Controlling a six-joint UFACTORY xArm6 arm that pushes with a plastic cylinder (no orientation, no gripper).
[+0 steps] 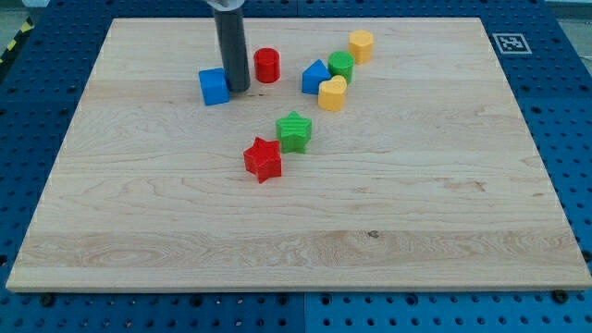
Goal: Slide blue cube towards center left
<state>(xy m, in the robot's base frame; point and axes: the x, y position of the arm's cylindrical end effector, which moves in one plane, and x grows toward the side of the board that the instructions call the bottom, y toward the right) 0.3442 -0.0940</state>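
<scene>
A robotics lab or test bench is showing here. A pale wooden board (305, 231) is lying on a blue metal surface (37, 120) that is carrying a regular grid of small holes, like a perforated mounting plate. A black-and-white square marker (510, 43) is sitting at the board's corner at the view's top right. A strip of yellow and black hazard tape (13, 42) is running along the view's top left edge.

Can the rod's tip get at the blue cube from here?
Probably yes: my tip sits right against the blue cube on its right side, nothing between them; the red cylinder stands apart, further right.
</scene>
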